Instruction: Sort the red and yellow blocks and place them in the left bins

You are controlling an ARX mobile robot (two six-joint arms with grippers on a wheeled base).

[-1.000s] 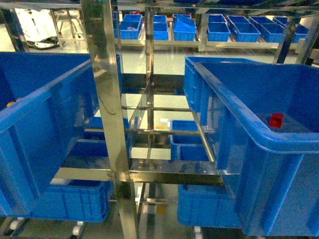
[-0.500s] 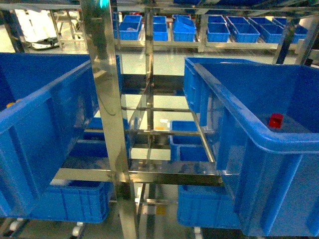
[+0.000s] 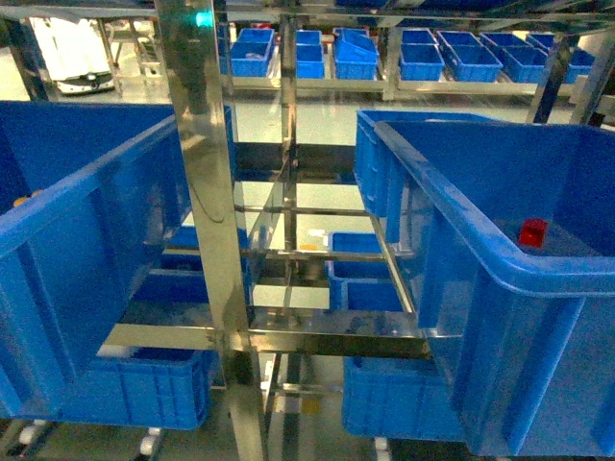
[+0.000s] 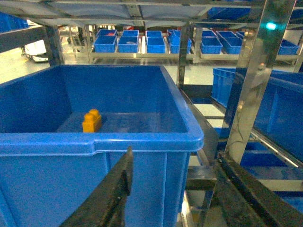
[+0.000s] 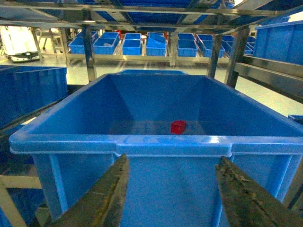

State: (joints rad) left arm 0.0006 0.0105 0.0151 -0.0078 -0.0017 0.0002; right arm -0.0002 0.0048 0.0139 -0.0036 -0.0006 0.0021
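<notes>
steel rack [image 3: 213, 240], 2 big blue crates [image 3: 86, 240] on shelf, side by side

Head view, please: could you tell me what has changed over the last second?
Nothing visibly moved. The red block lies in the same spot inside the right-hand crate, the left-hand crate and the steel rack post sit as before, and no gripper shows in this view.

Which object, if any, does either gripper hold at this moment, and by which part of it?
Nothing is held. The left gripper and the right gripper both stand open and empty, while the yellow block and the red block lie inside their blue crates.
</notes>
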